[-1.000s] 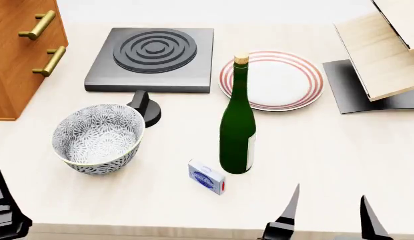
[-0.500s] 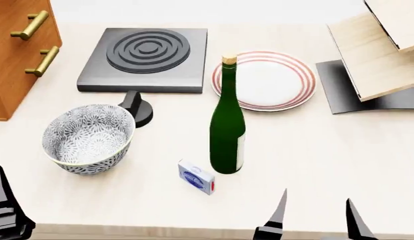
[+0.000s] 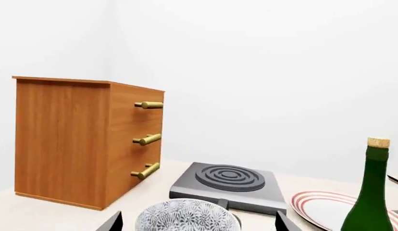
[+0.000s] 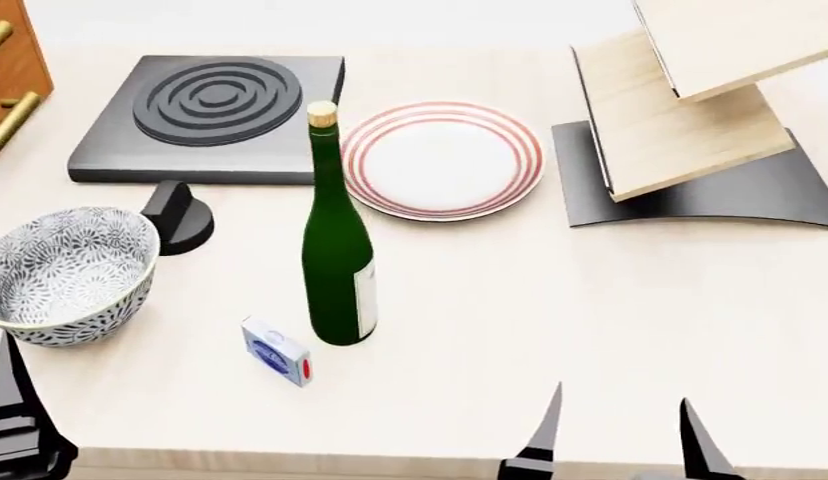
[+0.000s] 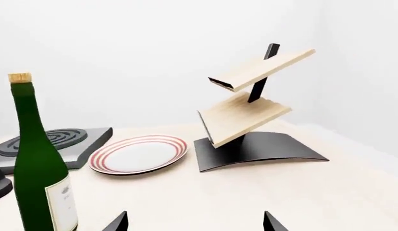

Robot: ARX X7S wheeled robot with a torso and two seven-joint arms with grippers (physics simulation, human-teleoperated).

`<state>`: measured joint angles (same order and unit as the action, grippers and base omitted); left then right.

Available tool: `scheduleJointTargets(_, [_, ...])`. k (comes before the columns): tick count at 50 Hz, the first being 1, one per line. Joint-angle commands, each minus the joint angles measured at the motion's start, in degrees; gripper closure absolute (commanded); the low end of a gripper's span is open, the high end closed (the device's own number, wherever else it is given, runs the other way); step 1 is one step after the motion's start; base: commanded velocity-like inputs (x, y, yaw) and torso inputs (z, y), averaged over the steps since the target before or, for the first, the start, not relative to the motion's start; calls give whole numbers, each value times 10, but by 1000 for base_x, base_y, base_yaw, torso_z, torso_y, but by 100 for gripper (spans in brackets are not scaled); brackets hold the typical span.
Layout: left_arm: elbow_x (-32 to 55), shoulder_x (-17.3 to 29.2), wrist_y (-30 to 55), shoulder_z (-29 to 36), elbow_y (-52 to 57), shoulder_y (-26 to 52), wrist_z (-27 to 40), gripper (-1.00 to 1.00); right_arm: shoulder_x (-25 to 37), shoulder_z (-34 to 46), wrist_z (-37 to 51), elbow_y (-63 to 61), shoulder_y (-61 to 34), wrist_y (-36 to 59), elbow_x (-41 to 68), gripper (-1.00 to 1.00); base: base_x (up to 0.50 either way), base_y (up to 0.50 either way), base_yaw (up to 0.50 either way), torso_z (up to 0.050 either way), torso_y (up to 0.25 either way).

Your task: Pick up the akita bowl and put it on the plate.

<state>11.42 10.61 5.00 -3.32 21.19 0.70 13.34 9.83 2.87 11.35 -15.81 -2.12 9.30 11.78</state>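
Observation:
The akita bowl, white with a dense grey-blue leaf pattern, stands upright at the table's left. In the left wrist view the akita bowl sits just ahead of my left gripper, which is open with fingers spread wider than the bowl. One left finger shows just short of the bowl on its near side. The red-ringed white plate lies further back, right of the burner, with nothing on it. The plate also shows in the right wrist view. My right gripper hangs open at the front edge, its fingers holding nothing.
A tall green bottle stands between bowl and plate. A small blue-and-white box lies near its base. A dark burner with a black knob is at the back left. A wooden rack stands back right, a wooden cabinet far left.
The head view has swung to the right, so everything on the table sits further left in it. Nothing on the table has moved, and both grippers remain open.

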Motion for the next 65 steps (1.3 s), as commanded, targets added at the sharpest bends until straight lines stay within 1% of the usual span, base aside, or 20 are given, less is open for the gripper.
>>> scheduleJointTargets(1, [4, 4, -4, 2, 0, -2, 3, -100, -1, 12, 18, 2, 4, -20, -25, -100, 0, 0, 0, 0, 0])
scheduleJointTargets(3, [6, 5, -5, 2, 1, -3, 3, -100, 1, 20, 27, 0, 3, -14, -41, -100, 0, 0, 0, 0, 0])
scheduleJointTargets(5, [7, 5, -5, 3, 2, -3, 4, -100, 4, 23, 15, -6, 7, -20, -30, -100, 0, 0, 0, 0, 0])
scheduleJointTargets(20, [13, 15, 1, 3, 45, -8, 11, -100, 10, 38, 23, -69, 14, -4, -29, -100, 25, 0, 0, 0, 0])
scheduleJointTargets(65, [19, 28, -5, 16, 42, -7, 23, -100, 28, 61, 35, -86, 18, -14, -25, -100, 75, 0, 0, 0, 0])
